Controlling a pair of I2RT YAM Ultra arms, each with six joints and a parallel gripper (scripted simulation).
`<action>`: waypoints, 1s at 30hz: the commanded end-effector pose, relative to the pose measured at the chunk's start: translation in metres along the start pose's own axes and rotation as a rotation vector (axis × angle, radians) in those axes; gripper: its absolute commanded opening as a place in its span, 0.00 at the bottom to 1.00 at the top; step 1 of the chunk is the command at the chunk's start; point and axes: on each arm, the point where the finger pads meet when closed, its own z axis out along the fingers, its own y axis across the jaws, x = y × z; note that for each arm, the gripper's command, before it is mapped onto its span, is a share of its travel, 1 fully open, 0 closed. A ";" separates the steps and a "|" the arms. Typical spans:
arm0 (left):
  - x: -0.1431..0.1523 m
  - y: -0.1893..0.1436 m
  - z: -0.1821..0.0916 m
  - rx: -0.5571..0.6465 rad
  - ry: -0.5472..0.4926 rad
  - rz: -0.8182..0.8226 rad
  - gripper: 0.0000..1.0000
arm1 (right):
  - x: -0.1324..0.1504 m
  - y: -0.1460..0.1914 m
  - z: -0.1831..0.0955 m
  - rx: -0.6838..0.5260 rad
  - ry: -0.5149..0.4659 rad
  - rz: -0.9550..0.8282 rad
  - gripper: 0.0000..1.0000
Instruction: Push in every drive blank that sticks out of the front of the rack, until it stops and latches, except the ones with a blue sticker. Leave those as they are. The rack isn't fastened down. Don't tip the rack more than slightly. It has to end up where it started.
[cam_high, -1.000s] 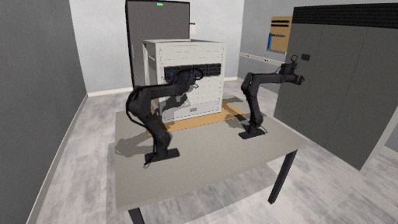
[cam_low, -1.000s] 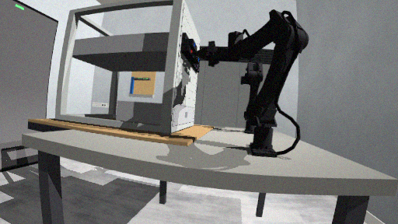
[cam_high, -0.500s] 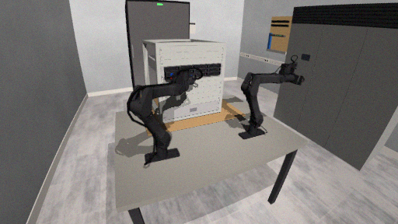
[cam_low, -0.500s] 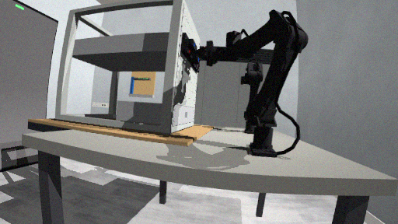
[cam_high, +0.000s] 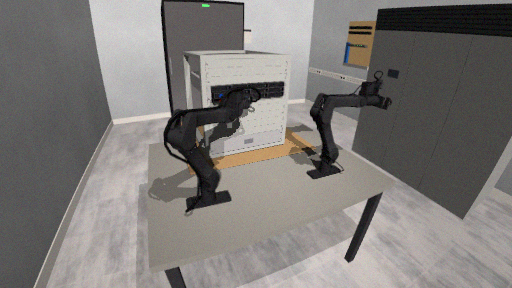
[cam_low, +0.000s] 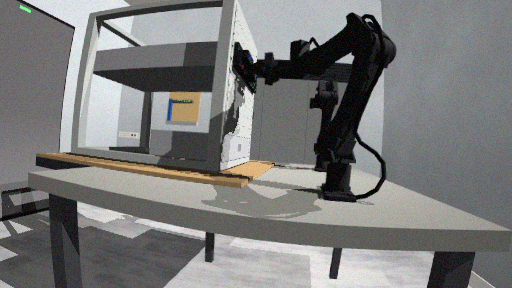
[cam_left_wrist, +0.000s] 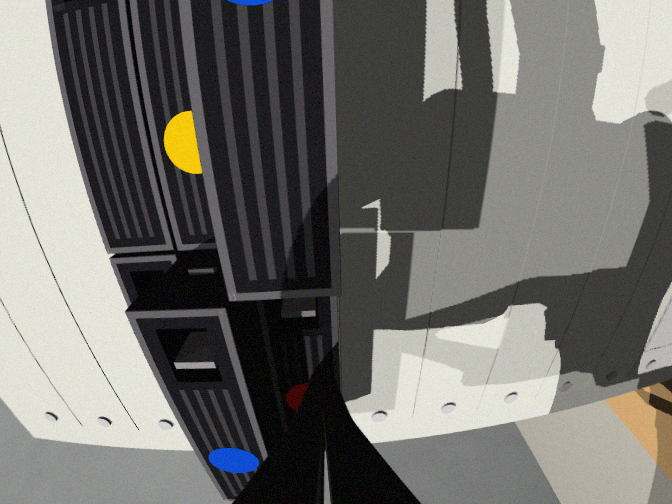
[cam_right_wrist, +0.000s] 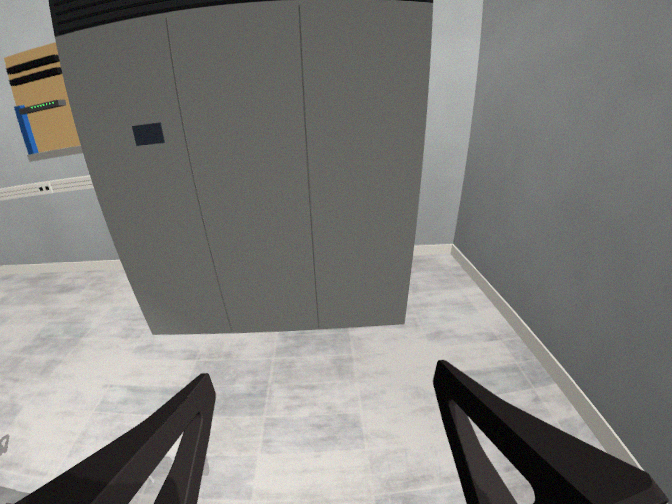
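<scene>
- Nearest the wrist camera is my left gripper (cam_high: 246, 98) (cam_low: 258, 69) (cam_left_wrist: 322, 379), its fingers together, nothing between them.
- The red-stickered drive blank (cam_left_wrist: 313, 349) lies just beyond the fingertips, partly hidden; touching or latched, I cannot tell. Its long axis runs sideways across the rack (cam_high: 250, 121) (cam_low: 216, 125) (cam_left_wrist: 75, 330); its face points outward to the left arm, the nearer one.
- I judge a straight push inward, sparing the two protruding blue-stickered blanks (cam_left_wrist: 203, 409) (cam_left_wrist: 271, 162) beside it.
- The right gripper (cam_high: 386, 103) (cam_right_wrist: 324, 379) is wide apart, away from the rack.

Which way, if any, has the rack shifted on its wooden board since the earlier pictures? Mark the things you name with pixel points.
No visible shift: the rack (cam_high: 246, 64) (cam_low: 220, 100) keeps its place against the board (cam_high: 250, 157) (cam_low: 232, 181).
</scene>
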 end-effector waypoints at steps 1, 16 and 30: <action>-0.001 0.015 0.006 -0.019 0.003 -0.039 0.00 | -0.021 -0.005 -0.001 0.007 -0.047 -0.011 1.00; -0.001 0.014 0.009 -0.016 0.003 -0.035 0.00 | -0.021 -0.005 -0.001 0.007 -0.047 -0.011 1.00; 0.000 0.015 0.009 -0.020 0.003 -0.039 0.00 | -0.021 -0.005 -0.001 0.007 -0.047 -0.011 1.00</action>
